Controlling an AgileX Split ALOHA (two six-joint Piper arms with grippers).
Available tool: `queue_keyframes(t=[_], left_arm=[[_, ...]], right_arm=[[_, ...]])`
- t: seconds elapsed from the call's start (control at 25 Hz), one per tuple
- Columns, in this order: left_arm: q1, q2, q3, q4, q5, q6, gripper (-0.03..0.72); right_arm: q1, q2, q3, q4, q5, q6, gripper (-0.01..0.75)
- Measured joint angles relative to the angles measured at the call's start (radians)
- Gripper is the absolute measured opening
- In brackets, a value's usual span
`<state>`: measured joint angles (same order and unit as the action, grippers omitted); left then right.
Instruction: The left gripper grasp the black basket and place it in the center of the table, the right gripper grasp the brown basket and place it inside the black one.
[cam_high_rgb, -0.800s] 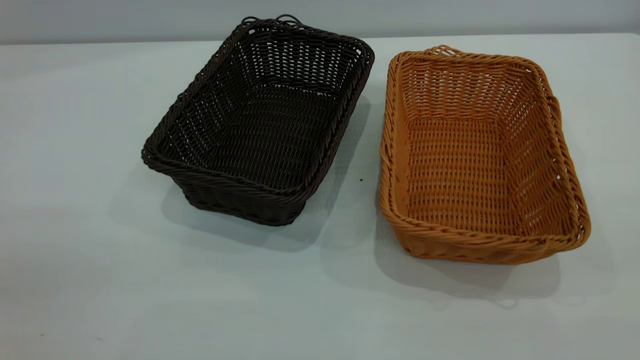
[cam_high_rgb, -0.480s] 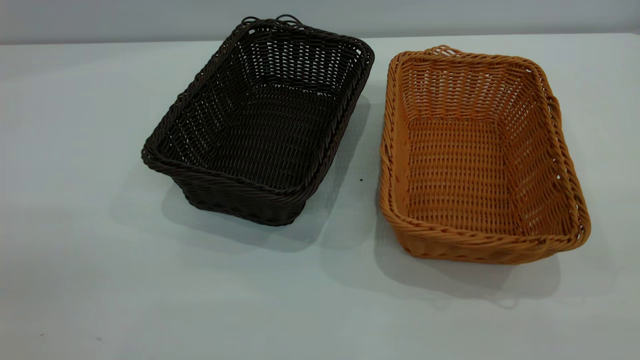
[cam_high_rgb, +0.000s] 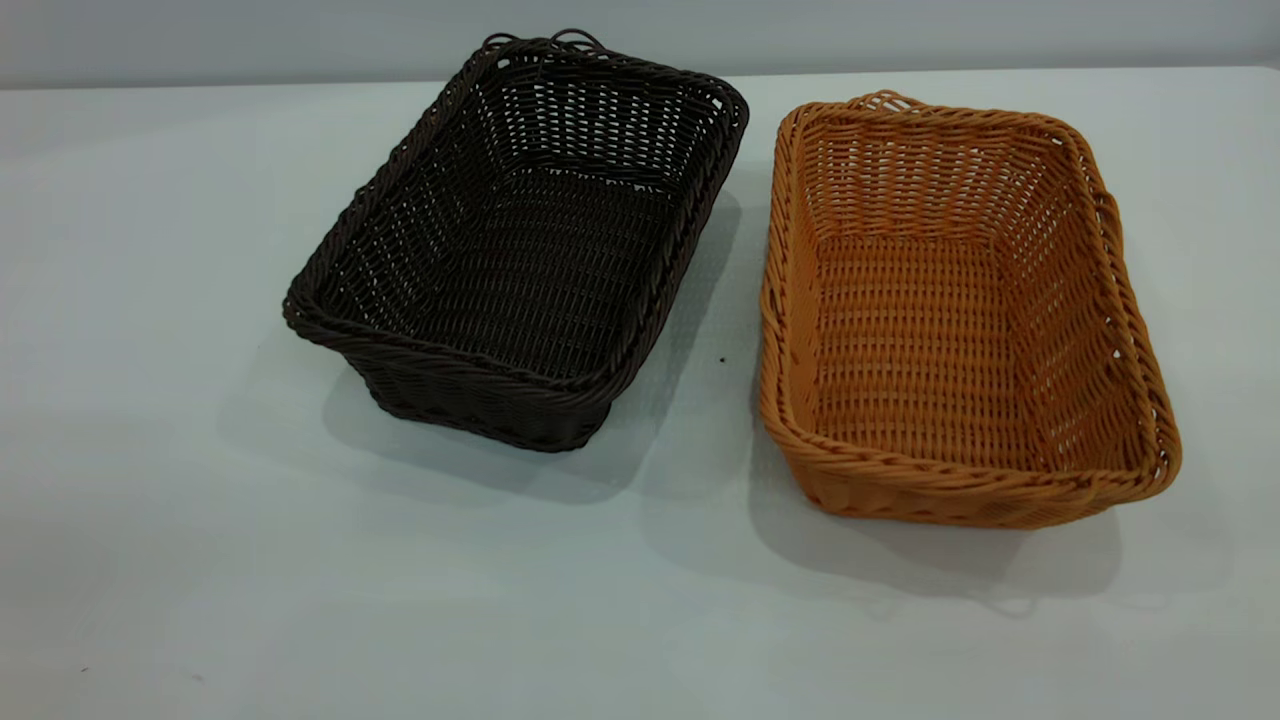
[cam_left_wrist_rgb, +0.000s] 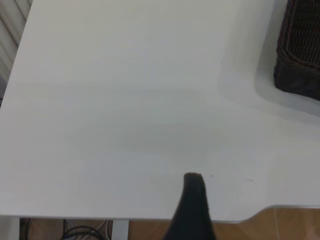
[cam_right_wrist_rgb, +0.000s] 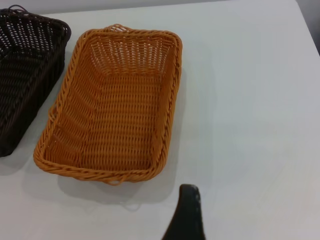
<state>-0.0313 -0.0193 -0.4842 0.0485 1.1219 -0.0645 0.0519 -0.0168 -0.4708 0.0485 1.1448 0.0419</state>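
Observation:
The black basket (cam_high_rgb: 520, 250) stands empty on the table (cam_high_rgb: 200, 560), left of middle and turned at an angle. The brown basket (cam_high_rgb: 950, 320) stands empty just to its right, a narrow gap between them. Neither gripper shows in the exterior view. In the left wrist view the left gripper (cam_left_wrist_rgb: 192, 200) is a dark tip above bare table near the table's edge, well away from the black basket's corner (cam_left_wrist_rgb: 300, 55). In the right wrist view the right gripper (cam_right_wrist_rgb: 187, 210) hovers over bare table just beyond the brown basket's (cam_right_wrist_rgb: 115, 105) short end; the black basket (cam_right_wrist_rgb: 25, 75) lies beside it.
The table's edge with a notch (cam_left_wrist_rgb: 260, 212) and brown floor (cam_left_wrist_rgb: 295, 227) lie close to the left gripper. Cables (cam_left_wrist_rgb: 80, 231) hang below the edge. A grey wall (cam_high_rgb: 640, 30) runs behind the table.

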Motion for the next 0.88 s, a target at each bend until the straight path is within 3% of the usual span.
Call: queue_keyframes(t=[0.68,0.88], left_arm=[[0.0,0.003,-0.004,-0.006,-0.005,0.004,0.575],[0.0,0.147,-0.121,-0.103,-0.097,0.022,0.575]], right_arm=[[0.0,0.0,0.0,0.0,-0.002,0.001,0.581],[0.0,0.0,-0.001,0.0,-0.006,0.057,0.581]])
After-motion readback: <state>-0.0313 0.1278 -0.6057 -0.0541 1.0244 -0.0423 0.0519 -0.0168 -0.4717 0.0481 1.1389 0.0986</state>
